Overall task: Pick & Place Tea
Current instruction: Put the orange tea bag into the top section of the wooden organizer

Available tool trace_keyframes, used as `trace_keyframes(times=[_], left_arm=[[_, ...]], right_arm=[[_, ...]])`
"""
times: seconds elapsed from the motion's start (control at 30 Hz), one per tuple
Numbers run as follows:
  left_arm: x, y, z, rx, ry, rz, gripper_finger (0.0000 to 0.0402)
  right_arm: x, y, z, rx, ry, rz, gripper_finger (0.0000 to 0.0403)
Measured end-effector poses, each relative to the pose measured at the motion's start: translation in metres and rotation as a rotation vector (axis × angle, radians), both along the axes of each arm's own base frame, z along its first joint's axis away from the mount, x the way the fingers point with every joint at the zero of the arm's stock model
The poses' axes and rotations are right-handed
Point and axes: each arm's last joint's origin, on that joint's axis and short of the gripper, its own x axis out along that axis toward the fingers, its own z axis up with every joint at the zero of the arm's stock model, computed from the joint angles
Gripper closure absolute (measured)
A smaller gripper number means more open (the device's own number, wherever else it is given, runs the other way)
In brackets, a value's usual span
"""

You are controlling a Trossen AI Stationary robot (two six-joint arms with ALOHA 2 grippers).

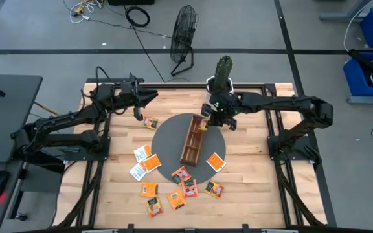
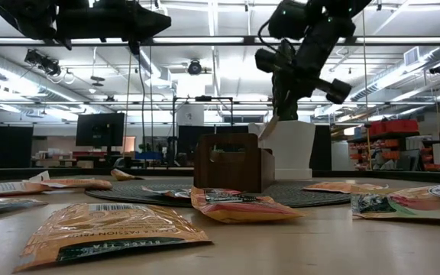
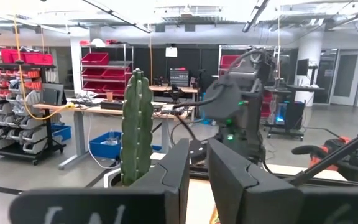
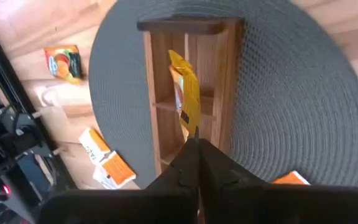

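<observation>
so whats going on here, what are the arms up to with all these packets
The right gripper is shut on an orange tea sachet, holding it above the far end of the wooden compartment tray on the round grey mat. The left gripper hangs in the air over the table's far left part, holding nothing. About a dozen more sachets lie loose on the mat and the wooden table, most near the front edge. A potted cactus stands at the back.

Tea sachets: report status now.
Right gripper shut on a sachet, hanging over the tray. Left gripper idle, raised near the table's far left corner. Nothing in the way.
</observation>
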Motion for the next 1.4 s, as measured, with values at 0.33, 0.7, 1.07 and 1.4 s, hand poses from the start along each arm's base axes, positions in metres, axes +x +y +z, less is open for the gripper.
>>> trace_keyframes(times=[0.33, 0.7, 1.07, 1.4], left_arm=[[0.0, 0.0, -0.001, -0.009, 0.01, -0.001, 0.034], [0.001, 0.0, -0.003, -0.025, 0.027, -0.001, 0.034], [0.001, 0.0, -0.004, -0.027, 0.033, -0.001, 0.034], [0.001, 0.001, -0.005, -0.035, 0.044, -0.001, 0.034]], right_arm=[[0.011, -0.015, -0.025, 0.107, 0.002, 0.045, 0.0403], [0.009, -0.025, -0.029, 0.117, 0.014, 0.02, 0.0403], [0.003, -0.033, -0.031, 0.114, 0.04, 0.02, 0.0403], [0.004, -0.033, -0.03, 0.088, 0.026, 0.033, 0.0382]])
